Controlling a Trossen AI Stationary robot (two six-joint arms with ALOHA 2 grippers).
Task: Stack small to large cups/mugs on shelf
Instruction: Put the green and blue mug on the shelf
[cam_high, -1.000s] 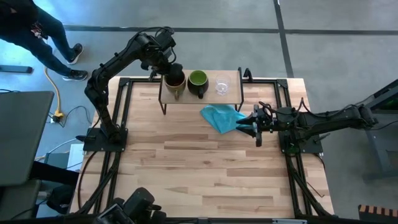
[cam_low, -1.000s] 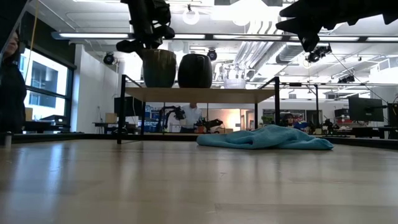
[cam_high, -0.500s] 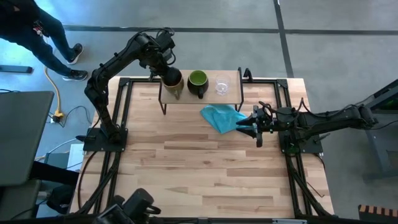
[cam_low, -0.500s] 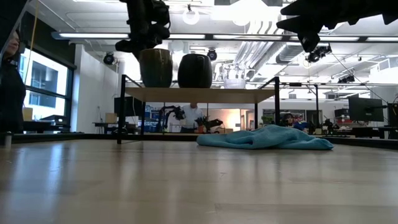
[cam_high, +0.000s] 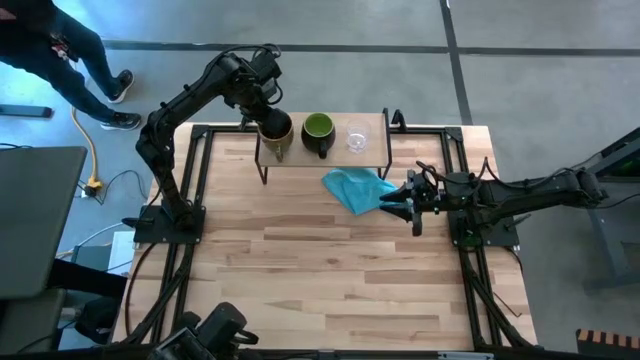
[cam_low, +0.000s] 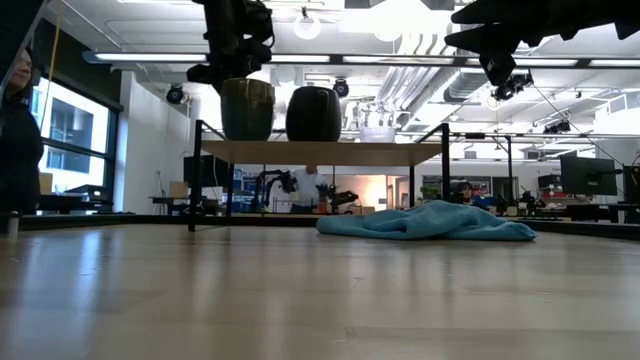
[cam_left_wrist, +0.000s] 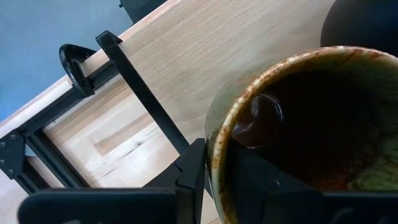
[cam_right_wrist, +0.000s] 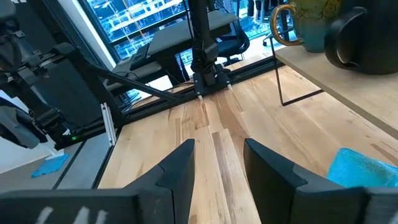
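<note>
High view. Shelf (cam_high: 322, 152): stands at the tabletop's (cam_high: 330, 270) far edge, near the middle. Three vessels in a row on it. Tan-brown mug (cam_high: 277, 131): at the shelf's left end, beside the dark mug. Dark mug with green inside (cam_high: 317, 131): centre of the shelf. Clear glass cup (cam_high: 357, 137): toward the shelf's right end. Left gripper (cam_high: 268, 112): over the tan-brown mug, at its rim. Blue cloth (cam_high: 355, 187): crumpled on the tabletop just in front of the shelf's right half. Right gripper (cam_high: 400, 201): near the tabletop's right edge, just beside the cloth, fingers spread and holding nothing.

Low view. Tan-brown mug (cam_low: 247, 109) and dark mug (cam_low: 314, 113) stand upright on the shelf board (cam_low: 320, 151), sides nearly touching. Left gripper (cam_low: 238, 62) comes down onto the tan-brown mug's rim. Cloth (cam_low: 430, 221) lies on the tabletop.

Left wrist view. Left gripper's fingers (cam_left_wrist: 194, 177) are clamped on the tan-brown mug's (cam_left_wrist: 298, 130) rim, one outside the wall, one inside.

Right wrist view. Right gripper's fingers (cam_right_wrist: 177, 169) stand apart over bare tabletop; the cloth's (cam_right_wrist: 360, 171) corner and the shelf with two mugs show beyond.
</note>
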